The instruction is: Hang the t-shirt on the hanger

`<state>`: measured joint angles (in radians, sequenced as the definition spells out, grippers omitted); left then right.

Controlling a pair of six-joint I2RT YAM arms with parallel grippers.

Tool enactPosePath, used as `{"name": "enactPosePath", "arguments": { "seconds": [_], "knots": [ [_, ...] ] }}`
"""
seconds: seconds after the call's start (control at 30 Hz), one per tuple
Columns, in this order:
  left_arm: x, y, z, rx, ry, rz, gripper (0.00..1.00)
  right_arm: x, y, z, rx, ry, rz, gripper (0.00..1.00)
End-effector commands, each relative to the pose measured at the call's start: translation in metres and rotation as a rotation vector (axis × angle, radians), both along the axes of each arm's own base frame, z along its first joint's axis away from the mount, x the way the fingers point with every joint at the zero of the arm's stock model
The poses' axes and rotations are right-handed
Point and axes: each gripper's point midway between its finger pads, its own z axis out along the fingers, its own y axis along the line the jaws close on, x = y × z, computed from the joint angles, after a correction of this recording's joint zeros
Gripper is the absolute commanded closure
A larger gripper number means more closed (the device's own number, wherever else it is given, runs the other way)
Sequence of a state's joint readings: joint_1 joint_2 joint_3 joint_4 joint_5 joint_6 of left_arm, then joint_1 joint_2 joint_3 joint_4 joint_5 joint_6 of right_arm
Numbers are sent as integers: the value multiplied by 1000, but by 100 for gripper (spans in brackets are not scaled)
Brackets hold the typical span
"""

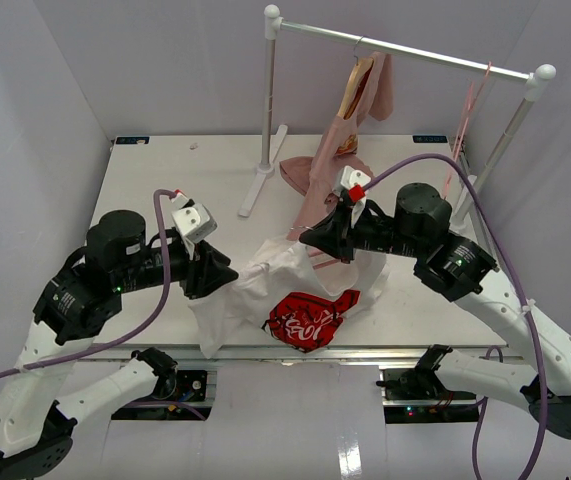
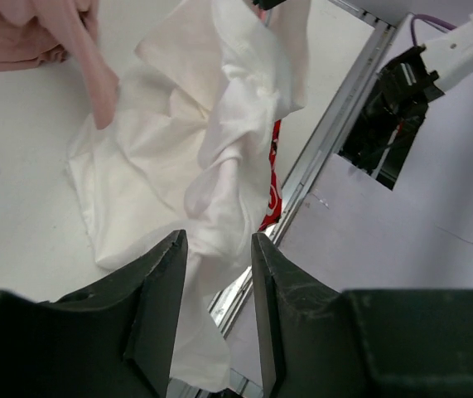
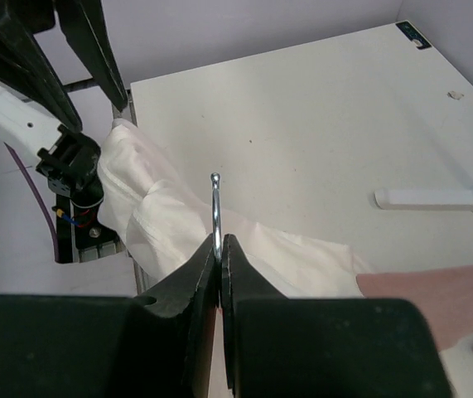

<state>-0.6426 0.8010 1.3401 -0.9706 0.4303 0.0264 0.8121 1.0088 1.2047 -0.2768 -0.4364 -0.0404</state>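
Table, top view: the t-shirt hangs from the hanger above the near edge, between the two arms; its red graphic faces up, just at the edge; in the left wrist view a fold of the t-shirt droops past the metal edge rail.

Left gripper: jaws parted, a clear gap between the fingers; white cloth shows in and below that gap; contact with the pads cannot be told. From above, the left gripper sits at the shirt's left side.

Right gripper: jaws closed, pinching the thin metal hook of the hanger; the hook stands up past the fingertips; pink bars of the hanger show in the t-shirt's neck opening. White cloth of the t-shirt hangs above the table just beyond. From above, the right gripper is over the shirt's far side.

Dusty-pink garment: hangs from the rack at the back, its lower part pooled on the table, seen from above next to the t-shirt's far edge.
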Motion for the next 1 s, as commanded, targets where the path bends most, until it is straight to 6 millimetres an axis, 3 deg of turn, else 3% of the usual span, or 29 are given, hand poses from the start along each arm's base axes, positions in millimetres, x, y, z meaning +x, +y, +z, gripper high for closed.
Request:
{"name": "enactPosePath", "arguments": {
  "seconds": [0.0,0.2,0.33,0.47,0.7,0.73,0.8,0.87,0.97],
  "knots": [
    [-1,30,7,38,-38,132,52,2,-18,58,101,-119,-51,92],
    [-6,53,-4,19,-27,255,52,-3,-31,82,141,-147,-77,92],
    [4,58,-18,18,-30,322,51,-10,-34,96,167,-148,-67,92],
    [14,52,-20,-5,-32,340,50,-12,-35,102,178,-149,-66,92],
    [28,19,-33,-78,-18,258,50,-13,-36,102,182,-148,-67,92],
    [30,14,-35,-86,-11,245,53,-12,-36,102,181,-147,-68,92],
    [33,9,-41,-83,2,235,79,-13,-36,101,181,-149,-66,92],
    [38,10,-40,-84,-2,257,98,-12,-36,98,174,-147,-72,92],
    [46,24,-34,-93,-32,354,100,-8,-40,91,158,-158,-100,92]
  ]
}}
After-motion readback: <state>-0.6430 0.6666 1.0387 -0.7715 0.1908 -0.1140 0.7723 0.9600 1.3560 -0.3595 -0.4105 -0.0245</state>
